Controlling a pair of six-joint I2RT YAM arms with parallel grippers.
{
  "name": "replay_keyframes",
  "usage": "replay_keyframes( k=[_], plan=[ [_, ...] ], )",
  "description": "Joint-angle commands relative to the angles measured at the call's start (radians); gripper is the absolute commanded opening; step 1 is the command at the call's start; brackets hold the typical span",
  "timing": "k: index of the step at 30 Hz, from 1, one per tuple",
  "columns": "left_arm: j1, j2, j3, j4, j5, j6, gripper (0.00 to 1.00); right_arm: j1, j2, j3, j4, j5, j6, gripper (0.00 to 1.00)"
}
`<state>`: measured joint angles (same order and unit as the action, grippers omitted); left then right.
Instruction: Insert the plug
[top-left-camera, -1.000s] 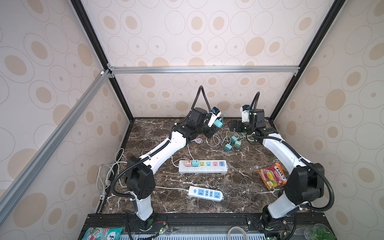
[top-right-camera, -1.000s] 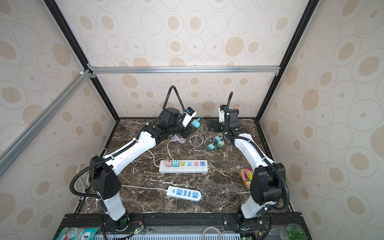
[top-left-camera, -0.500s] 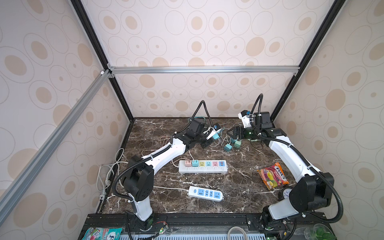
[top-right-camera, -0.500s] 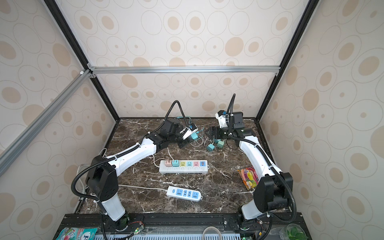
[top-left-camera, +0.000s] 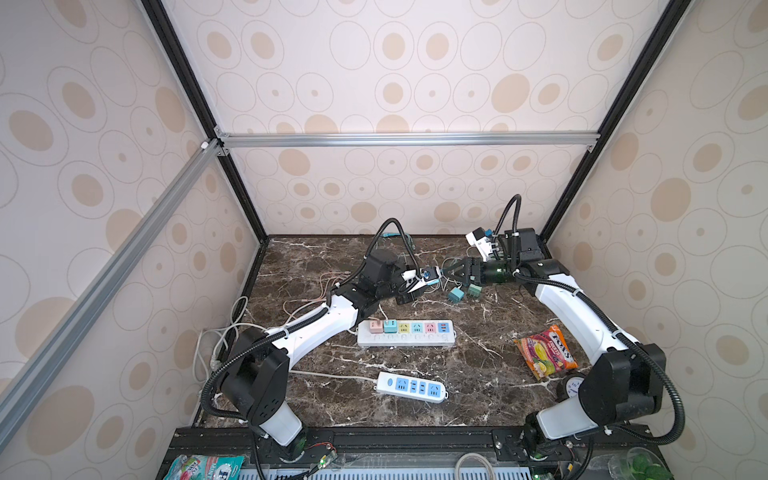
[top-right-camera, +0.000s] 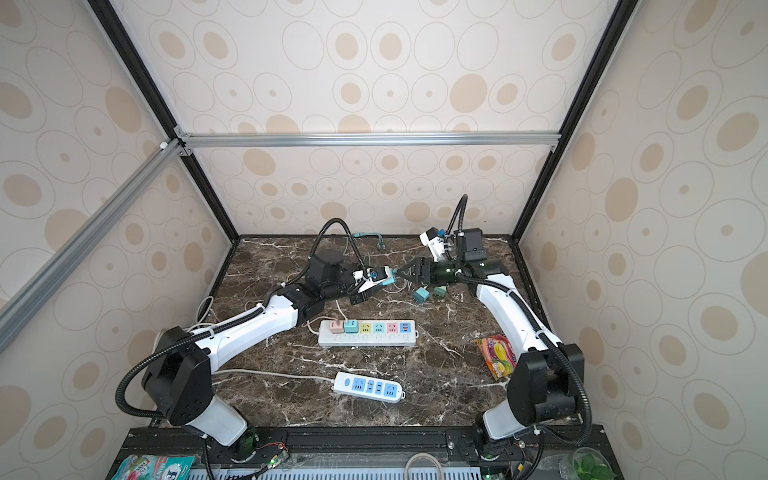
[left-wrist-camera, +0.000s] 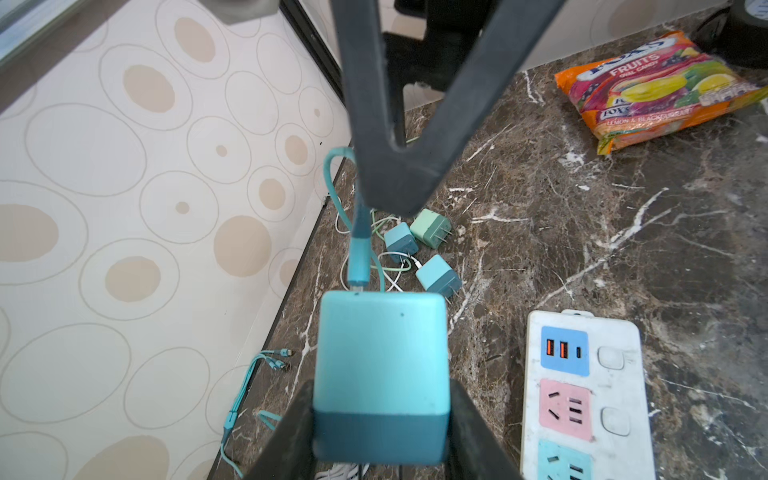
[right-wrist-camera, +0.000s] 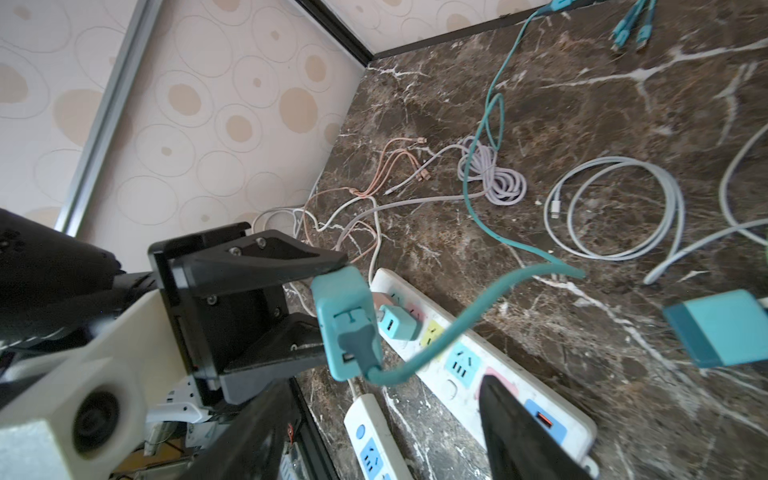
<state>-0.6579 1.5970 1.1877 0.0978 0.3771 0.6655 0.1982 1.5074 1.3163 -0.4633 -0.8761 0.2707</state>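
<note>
Plug (left-wrist-camera: 380, 361) (right-wrist-camera: 338, 293): a teal charger cube with a darker teal band. It is held off the marble table (top-left-camera: 478, 386), beyond the far long side of the pastel power strip (top-left-camera: 405, 341) and nearer that strip's blue USB end than its other end.

Left gripper (left-wrist-camera: 379, 399): clamped on the plug, with one dark finger (left-wrist-camera: 291, 428) against each side face. The cube's port face points toward the right gripper.

Teal cable (right-wrist-camera: 478, 316): its connector (left-wrist-camera: 357, 262) meets the plug's port face. From there the cable runs away from the pastel power strip toward the back wall.

Right gripper (top-left-camera: 448, 271) (top-right-camera: 405, 272): faces the left gripper nose to nose, nearer the pastel power strip's USB end than the plug is. In its own wrist view the jaws stand apart, one finger (right-wrist-camera: 511, 428) on each side. The teal cable crosses just ahead of the fingertips, and I cannot tell whether they touch it.

Plug against right gripper: straight in front of its fingertips, near but apart, with the connector and the first stretch of cable between them.

Pastel power strip: lies flat on the marble. A pink charger (top-left-camera: 376, 326) and a teal charger (top-left-camera: 390, 325) sit in the two sockets at the end away from the USB panel.

Loose chargers (left-wrist-camera: 438, 276): three small cubes on the marble among thin cables, beyond the strip's far side near its USB end, under the right gripper.

Blue-socket strip (top-left-camera: 411, 387): flat on the marble, off the pastel strip's near long side.

Candy bag (top-left-camera: 546, 353): well apart from the pastel strip, off its USB end.
</note>
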Motion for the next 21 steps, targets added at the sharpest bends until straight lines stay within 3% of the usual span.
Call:
replay_keyframes(
  k=[1, 14, 21],
  plan=[
    [-0.003, -0.028, 0.009, 0.068, 0.035, 0.058, 0.00, 0.029, 0.004, -0.002, 0.042, -0.072, -0.033, 0.71],
    [-0.003, -0.050, -0.024, 0.088, 0.079, 0.042, 0.00, 0.053, 0.068, 0.010, 0.084, -0.106, -0.033, 0.59],
    [-0.002, -0.053, -0.024, 0.054, 0.116, 0.079, 0.00, 0.054, 0.115, 0.085, -0.070, -0.122, -0.146, 0.51]
  ],
)
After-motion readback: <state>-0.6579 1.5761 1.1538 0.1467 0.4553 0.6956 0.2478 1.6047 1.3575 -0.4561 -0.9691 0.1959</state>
